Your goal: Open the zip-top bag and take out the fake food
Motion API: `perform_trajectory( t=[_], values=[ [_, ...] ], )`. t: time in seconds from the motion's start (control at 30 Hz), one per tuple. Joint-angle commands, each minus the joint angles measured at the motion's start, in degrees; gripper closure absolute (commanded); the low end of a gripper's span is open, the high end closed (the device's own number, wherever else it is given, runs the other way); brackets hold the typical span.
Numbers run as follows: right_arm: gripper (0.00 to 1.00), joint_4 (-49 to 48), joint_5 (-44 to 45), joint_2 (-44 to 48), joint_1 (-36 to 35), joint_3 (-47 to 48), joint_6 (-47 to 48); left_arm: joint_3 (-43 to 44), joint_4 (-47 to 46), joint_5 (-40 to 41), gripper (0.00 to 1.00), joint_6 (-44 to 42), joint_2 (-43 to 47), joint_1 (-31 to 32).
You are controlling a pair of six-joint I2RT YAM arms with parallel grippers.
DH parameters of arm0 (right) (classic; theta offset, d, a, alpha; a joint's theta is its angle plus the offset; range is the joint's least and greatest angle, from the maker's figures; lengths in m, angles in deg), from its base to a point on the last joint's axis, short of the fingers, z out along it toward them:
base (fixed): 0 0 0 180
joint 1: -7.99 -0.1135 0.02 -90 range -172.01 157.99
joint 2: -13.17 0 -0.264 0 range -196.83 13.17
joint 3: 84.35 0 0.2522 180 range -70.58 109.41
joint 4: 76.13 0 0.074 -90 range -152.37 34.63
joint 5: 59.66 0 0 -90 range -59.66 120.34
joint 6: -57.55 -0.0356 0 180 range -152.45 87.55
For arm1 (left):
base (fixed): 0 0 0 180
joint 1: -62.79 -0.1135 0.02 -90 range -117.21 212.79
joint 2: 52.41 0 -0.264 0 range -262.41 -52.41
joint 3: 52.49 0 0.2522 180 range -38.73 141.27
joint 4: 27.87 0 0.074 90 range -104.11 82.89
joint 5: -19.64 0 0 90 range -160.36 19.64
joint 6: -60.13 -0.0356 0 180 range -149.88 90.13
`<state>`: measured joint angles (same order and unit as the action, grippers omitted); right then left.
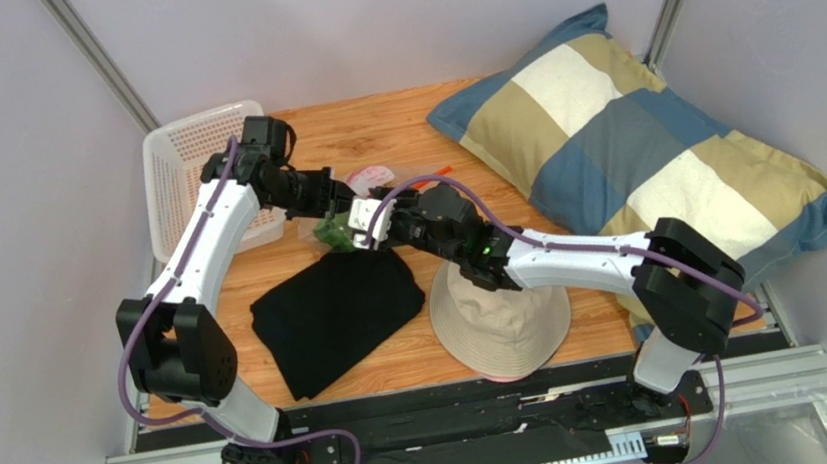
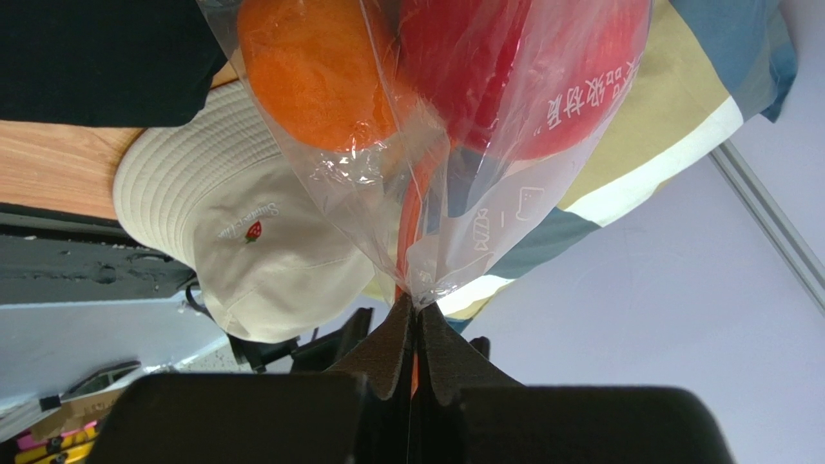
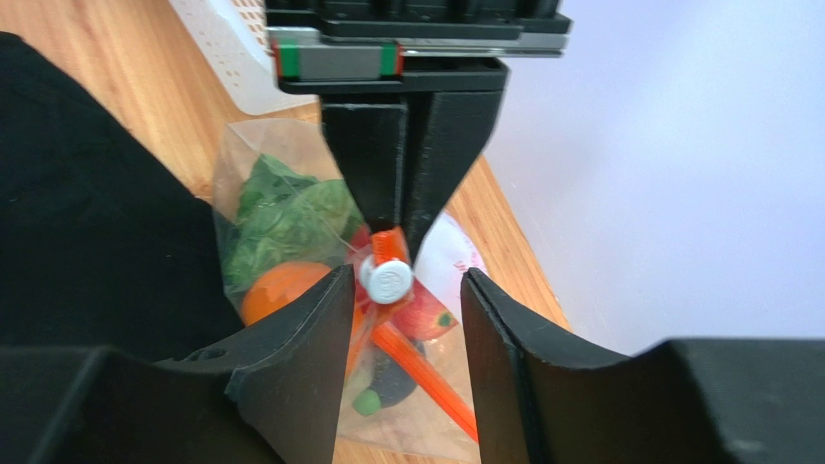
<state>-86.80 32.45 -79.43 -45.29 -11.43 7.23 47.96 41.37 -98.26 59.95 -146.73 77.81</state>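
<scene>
The zip-top bag (image 3: 290, 164) hangs crumpled over the wooden table between my two grippers. My left gripper (image 2: 416, 307) is shut on its edge, pinching the orange-red zip strip (image 2: 412, 217). Through the plastic of the bag (image 2: 542, 174) I see the fake food: an orange fruit (image 2: 315, 72) and a red apple (image 2: 523, 77). The right wrist view also shows the green cabbage (image 3: 281, 217), the apple (image 3: 426, 314) and a dark fruit (image 3: 397, 382). My right gripper (image 3: 407, 280) is open, its fingers either side of the white zip slider (image 3: 387, 280). From above, both grippers meet at the bag (image 1: 340, 235).
A white mesh basket (image 1: 193, 169) stands at the back left. A black cloth (image 1: 330, 310) lies just in front of the bag, and a beige bucket hat (image 1: 500, 316) sits beside it. A large checked pillow (image 1: 633, 142) fills the right side.
</scene>
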Motion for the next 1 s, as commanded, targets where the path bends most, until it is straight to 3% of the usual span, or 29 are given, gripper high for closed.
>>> perform_trajectory(
  t=[0.0, 0.3, 0.37, 0.7, 0.97],
  values=[
    [0.55, -6.1, 4.0, -0.5, -0.8, 0.3, 1.6, 0.8, 1.8, -0.6, 1.0, 2.4, 3.4, 0.4],
    [0.77, -5.8, 6.6, -1.2, -1.7, 2.1, 1.7, 0.6, 2.5, -0.2, 1.0, 1.0, 3.4, 0.4],
    [0.78, -4.2, 6.7, -0.5, -1.5, 2.5, 0.3, 0.4, 2.8, 0.1, 1.0, 0.4, 3.4, 0.4],
    [1.0, 8.4, -4.7, 2.1, 2.3, 4.7, -3.1, -1.7, 1.8, 1.0, 1.0, -2.7, 4.5, 0.5],
    [1.0, 11.5, -8.3, 3.4, 6.0, 3.8, -2.8, -0.3, 1.6, 0.4, 1.0, -2.1, 5.9, 0.5]
  ],
)
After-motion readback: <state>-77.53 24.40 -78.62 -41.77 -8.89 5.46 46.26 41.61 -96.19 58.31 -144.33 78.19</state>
